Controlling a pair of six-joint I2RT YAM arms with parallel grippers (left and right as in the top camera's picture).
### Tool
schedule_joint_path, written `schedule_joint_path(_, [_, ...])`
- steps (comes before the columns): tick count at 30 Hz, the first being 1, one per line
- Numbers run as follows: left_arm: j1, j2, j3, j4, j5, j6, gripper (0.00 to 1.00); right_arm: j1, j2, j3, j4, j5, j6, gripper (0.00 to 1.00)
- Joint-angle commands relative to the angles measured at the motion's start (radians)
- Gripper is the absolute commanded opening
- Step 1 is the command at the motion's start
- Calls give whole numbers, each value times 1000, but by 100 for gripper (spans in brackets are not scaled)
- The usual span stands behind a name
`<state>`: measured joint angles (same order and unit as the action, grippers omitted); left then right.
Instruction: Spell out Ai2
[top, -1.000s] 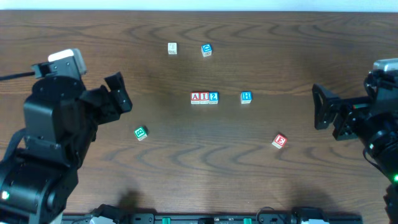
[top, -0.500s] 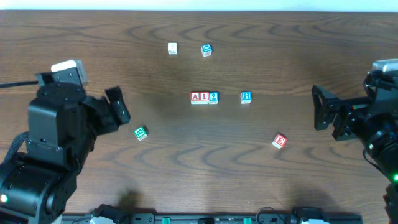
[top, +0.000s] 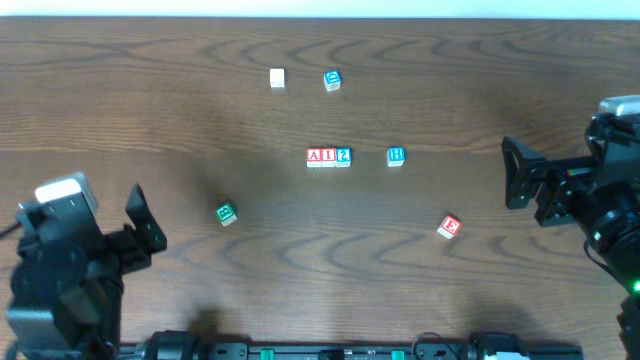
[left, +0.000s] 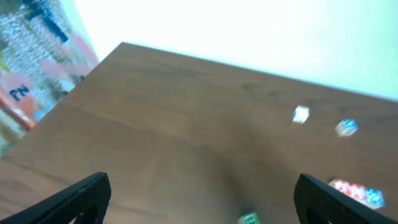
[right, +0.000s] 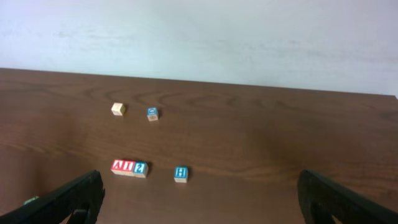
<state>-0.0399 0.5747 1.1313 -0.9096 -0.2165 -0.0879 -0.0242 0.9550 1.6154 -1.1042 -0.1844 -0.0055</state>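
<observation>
A (top: 314, 156), I (top: 328, 156), 2 (top: 343, 156) are set touching in a row from 9 to 3 o'clock, letter tops toward 12; left pincer (left: 200, 198) and right pincer (right: 199, 194) are spread wide, empty.

We cannot read the blurred red-and-blue row of wooden letter cubes (left: 356, 191). The edge crops the small green wooden cube (left: 249, 218).

Table (top: 200, 130): dark wood grain, low sheen. Ai2 cubes (top: 329, 156): pale wood, painted faces.
</observation>
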Motion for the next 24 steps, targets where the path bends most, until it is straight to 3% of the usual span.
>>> schedule_joint_path(1, [60, -94, -146, 45, 84, 89, 95, -7, 1, 7, -1, -3, -11, 99])
schedule_joint_path(10, [112, -375, -555, 216, 178, 88, 95, -7, 1, 7, -1, -3, -11, 99])
schedule_joint_path(24, [97, -550, -833, 313, 262, 81, 95, -7, 1, 7, -1, -3, -11, 99])
